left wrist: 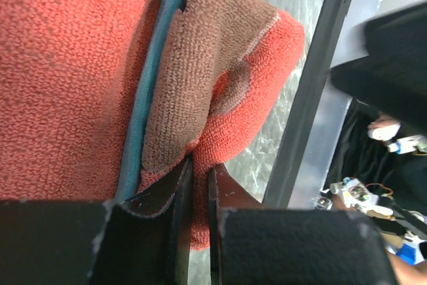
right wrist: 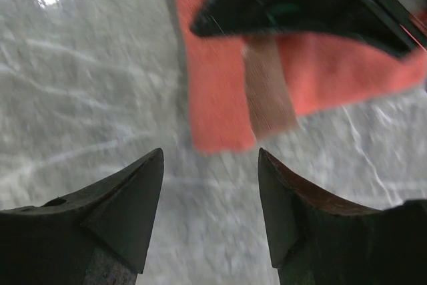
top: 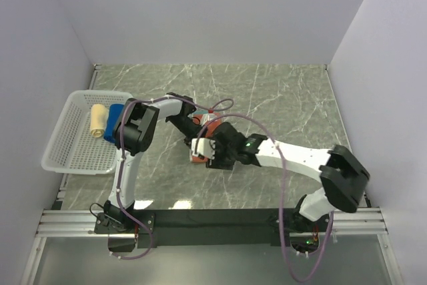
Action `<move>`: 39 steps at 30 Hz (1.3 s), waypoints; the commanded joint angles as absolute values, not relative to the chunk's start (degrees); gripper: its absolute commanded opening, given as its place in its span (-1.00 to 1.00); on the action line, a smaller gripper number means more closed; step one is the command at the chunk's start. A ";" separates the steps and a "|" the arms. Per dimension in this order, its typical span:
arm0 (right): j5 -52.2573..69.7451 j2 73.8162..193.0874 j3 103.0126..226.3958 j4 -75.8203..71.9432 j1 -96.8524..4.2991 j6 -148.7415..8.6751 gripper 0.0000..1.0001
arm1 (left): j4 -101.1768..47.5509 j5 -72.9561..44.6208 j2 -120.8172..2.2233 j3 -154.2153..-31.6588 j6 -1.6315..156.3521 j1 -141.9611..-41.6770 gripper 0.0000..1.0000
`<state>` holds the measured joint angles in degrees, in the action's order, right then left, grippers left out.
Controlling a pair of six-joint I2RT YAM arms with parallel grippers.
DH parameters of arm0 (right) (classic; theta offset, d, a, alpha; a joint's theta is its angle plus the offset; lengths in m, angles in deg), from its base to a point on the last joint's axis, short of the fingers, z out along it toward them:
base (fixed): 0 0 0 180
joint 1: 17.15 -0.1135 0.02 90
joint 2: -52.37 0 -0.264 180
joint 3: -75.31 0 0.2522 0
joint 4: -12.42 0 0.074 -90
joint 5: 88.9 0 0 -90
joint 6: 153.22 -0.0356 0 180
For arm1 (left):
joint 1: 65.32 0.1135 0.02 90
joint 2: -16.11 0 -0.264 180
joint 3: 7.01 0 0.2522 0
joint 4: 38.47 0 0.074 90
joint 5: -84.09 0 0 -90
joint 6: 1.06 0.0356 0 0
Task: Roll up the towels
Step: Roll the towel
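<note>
Two arms meeting over a grey marbled table, seen from above and from each wrist. The left arm rises from its base at the near edge, bends at the elbow and reaches rightward to the middle of the table; the right arm extends leftward to meet it. Between them lies the rust-orange towel, of which the overhead view shows only small patches around the two wrists. In the left wrist view the towel fills most of the field: a teal edging strip runs down its surface and a brown-printed flap folds over beside it, with bare table just past the towel's edge. The left fingers are drawn almost together, pinching a fold of this towel between them. The right fingers stand spread apart with nothing between them, poised above bare table, the blurred orange and brown cloth just ahead of their tips. At the table's left edge stands a white lattice basket holding a beige towel in roll form and, touching it, a blue towel partly hidden by the left arm's elbow.
</note>
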<state>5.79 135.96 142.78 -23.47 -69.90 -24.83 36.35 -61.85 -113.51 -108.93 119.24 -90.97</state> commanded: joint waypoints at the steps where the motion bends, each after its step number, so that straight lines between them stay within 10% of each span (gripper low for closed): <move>1: 4.53 138.93 144.97 -15.77 -72.78 -25.43 0.30 | 33.48 -41.33 -118.54 -102.78 121.89 -90.90 -0.99; 9: 5.23 147.11 145.66 -9.25 -75.95 -24.46 0.25 | 34.70 -41.06 -118.19 -100.92 124.18 -87.91 -0.99; 21: 22.53 156.60 154.53 -23.30 -72.88 -30.08 -1.00 | 34.62 -44.22 -110.02 -98.20 127.79 -83.70 -0.67; 39: 47.66 173.21 170.36 -40.36 -61.54 -42.03 -1.00 | 50.71 -64.80 -96.33 -113.05 134.38 -62.25 -0.26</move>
<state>42.31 168.68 167.98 -32.28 -63.28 -39.03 48.02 -61.57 -103.57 -110.20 131.48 -63.65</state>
